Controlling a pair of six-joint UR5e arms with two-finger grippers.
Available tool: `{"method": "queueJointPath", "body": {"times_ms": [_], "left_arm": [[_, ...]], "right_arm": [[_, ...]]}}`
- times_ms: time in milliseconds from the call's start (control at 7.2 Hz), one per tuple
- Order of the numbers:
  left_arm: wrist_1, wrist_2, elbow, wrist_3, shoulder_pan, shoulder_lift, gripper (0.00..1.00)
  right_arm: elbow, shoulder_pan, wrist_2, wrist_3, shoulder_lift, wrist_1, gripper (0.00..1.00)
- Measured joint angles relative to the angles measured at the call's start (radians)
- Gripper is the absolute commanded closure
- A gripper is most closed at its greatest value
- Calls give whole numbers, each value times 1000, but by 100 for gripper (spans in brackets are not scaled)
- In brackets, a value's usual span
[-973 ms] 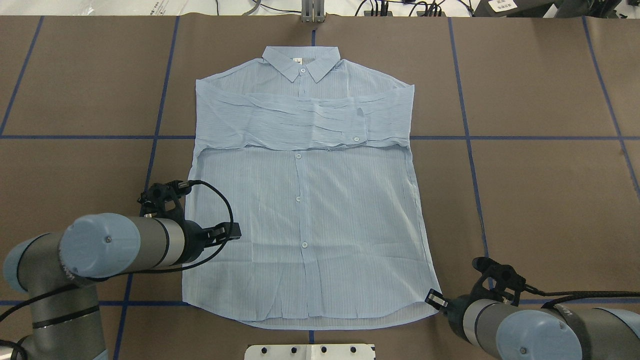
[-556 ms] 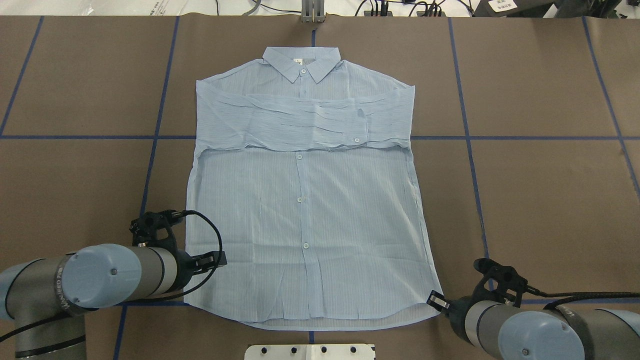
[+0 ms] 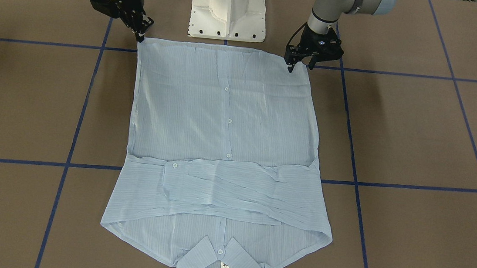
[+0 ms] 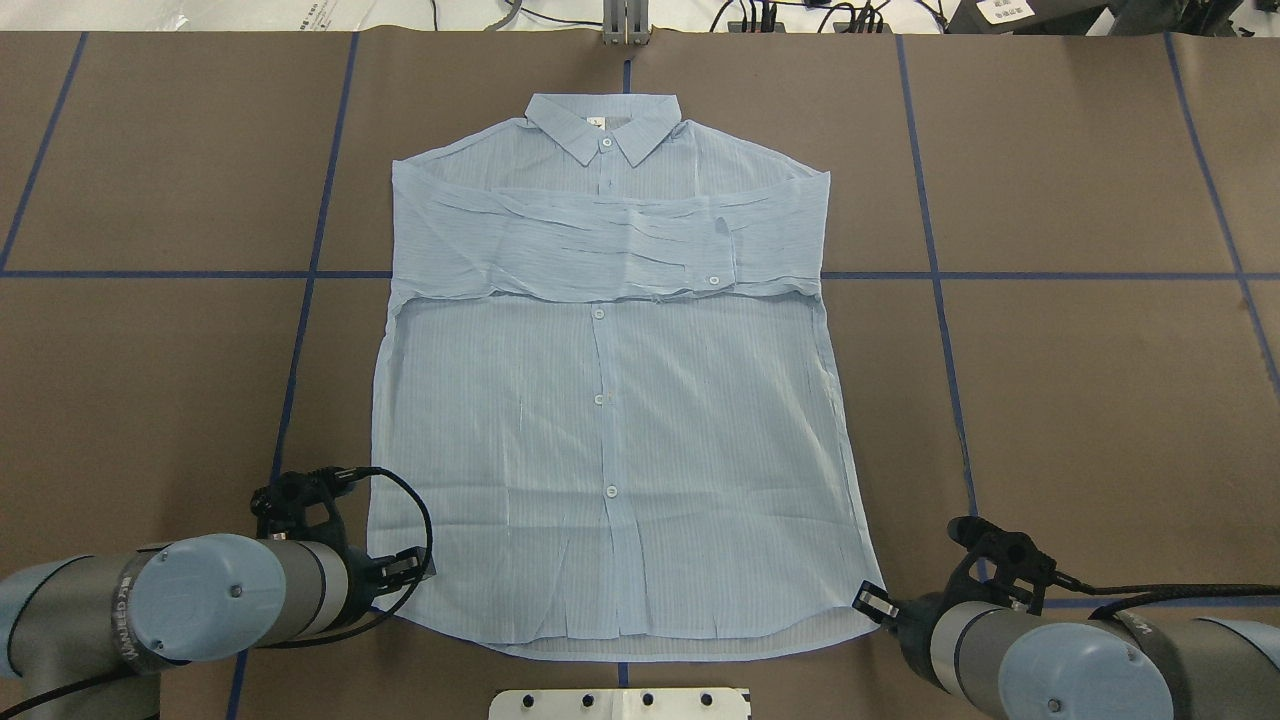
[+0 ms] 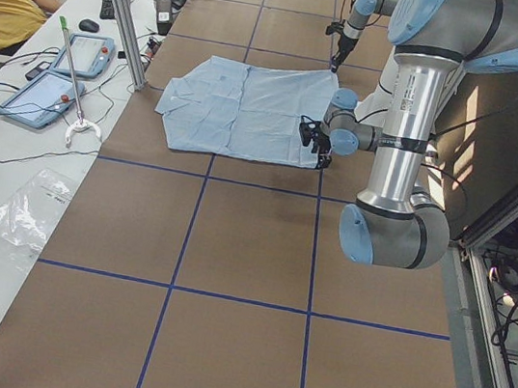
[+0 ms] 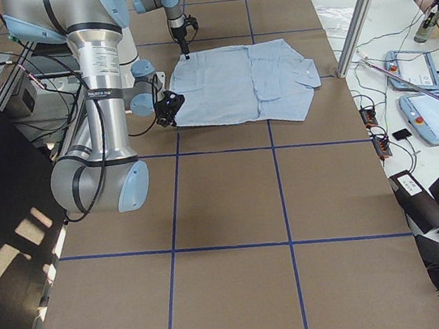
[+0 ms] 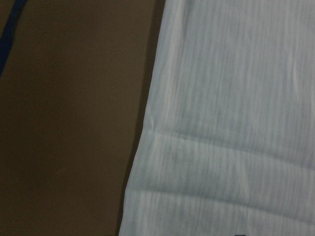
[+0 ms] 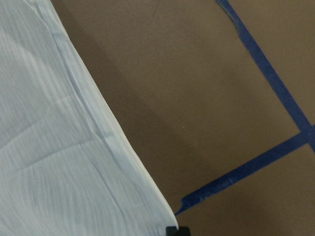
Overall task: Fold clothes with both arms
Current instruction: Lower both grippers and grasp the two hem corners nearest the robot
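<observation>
The pale blue striped shirt (image 4: 610, 420) lies flat and buttoned, collar at the far side, hem toward me, both sleeves folded across the chest. It also shows in the front-facing view (image 3: 222, 119). My left gripper (image 4: 415, 568) is low over the shirt's left hem corner, jaws apart; the front-facing view (image 3: 300, 65) shows its two fingers spread at the cloth edge. My right gripper (image 4: 868, 600) sits at the right hem corner (image 3: 143, 30), shut, perhaps pinching the cloth. The wrist views show the shirt edge on the brown table (image 7: 236, 98) (image 8: 49, 147).
The brown table cover (image 4: 1080, 400) carries blue tape lines. The white pedestal base (image 3: 229, 8) stands just behind the hem. A metal post (image 4: 626, 25) and cables lie at the far edge. An operator and tablets (image 5: 57, 76) are beside the table.
My left arm has drawn back along the shirt's left edge, from mid-body to the hem corner. The right arm and the shirt have not moved.
</observation>
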Motion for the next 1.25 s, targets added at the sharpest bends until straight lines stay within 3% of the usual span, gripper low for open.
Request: {"method": "queueJointPath", "body": {"times_ms": [417, 695, 834, 973, 1112, 1251], "left_arm": [[4, -2, -3, -7, 5, 7, 36], [16, -3, -5, -9, 5, 9, 41], [21, -3, -6, -9, 5, 9, 51], [27, -3, -10, -9, 5, 9, 70], [36, -4, -16, -10, 5, 10, 98], [42, -5, -21, -10, 6, 10, 100]], "right_arm": [[1, 0, -1, 0, 3, 0, 100], [1, 0, -1, 0, 4, 0, 100], [1, 0, -2, 0, 5, 0, 100], [1, 0, -2, 0, 5, 0, 100], [1, 0, -2, 0, 6, 0, 100], [1, 0, -2, 0, 6, 0, 100]]}}
